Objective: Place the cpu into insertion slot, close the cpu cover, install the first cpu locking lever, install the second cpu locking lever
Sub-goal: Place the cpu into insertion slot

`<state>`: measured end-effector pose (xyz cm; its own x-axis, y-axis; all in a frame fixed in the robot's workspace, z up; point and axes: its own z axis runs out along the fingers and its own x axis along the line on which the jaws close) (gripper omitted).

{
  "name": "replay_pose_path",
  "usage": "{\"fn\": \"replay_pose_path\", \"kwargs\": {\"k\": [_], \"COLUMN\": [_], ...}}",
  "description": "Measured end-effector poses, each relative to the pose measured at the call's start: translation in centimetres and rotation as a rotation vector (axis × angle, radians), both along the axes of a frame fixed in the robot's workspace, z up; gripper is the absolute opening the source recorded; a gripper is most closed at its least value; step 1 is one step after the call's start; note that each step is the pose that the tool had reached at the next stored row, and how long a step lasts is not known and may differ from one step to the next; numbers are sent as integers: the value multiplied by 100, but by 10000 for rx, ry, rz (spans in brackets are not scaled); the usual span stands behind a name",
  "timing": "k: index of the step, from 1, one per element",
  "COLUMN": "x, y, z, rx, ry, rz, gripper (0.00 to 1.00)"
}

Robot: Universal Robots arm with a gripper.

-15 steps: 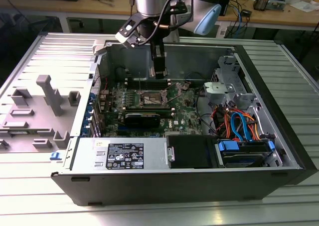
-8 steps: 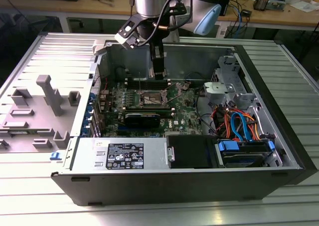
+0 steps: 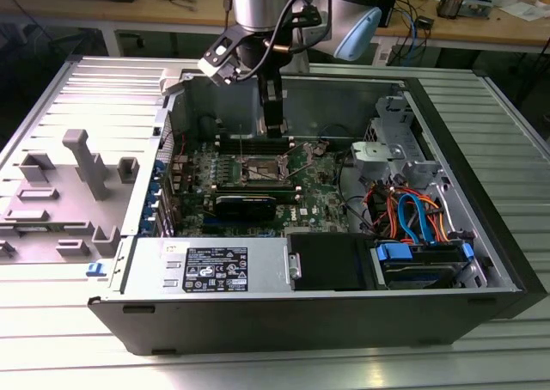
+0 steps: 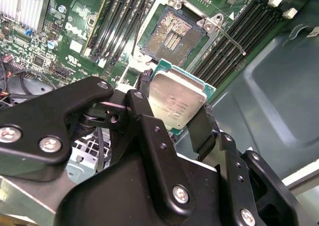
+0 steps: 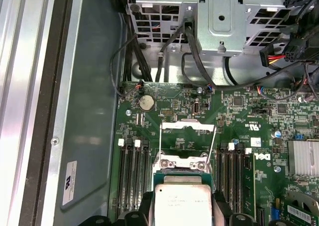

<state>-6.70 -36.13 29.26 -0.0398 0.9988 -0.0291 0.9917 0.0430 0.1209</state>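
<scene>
Second wrist view: my gripper (image 4: 173, 117) is clamped on the cpu (image 4: 178, 96) by its edges, sparing the contacts I reckon, above the open insertion slot (image 4: 172, 34), mid-frame in the exterior view.

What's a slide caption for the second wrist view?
The gripper holds the cpu by its edges, close to the empty insertion slot.

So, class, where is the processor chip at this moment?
In both wrist views the chip is clamped in the gripper, held off the green circuit board near the empty socket.
</scene>
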Motion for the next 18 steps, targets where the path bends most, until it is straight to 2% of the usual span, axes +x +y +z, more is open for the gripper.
{"fn": "replay_pose_path", "kwargs": {"k": [10, 12, 18], "x": [-1, -3, -80], "y": [0, -6, -10], "z": [-120, -165, -234], "rx": [0, -2, -1], "ry": [-3, -3, -3], "rz": [-1, -1, 190], "gripper": [55, 55, 55]}}
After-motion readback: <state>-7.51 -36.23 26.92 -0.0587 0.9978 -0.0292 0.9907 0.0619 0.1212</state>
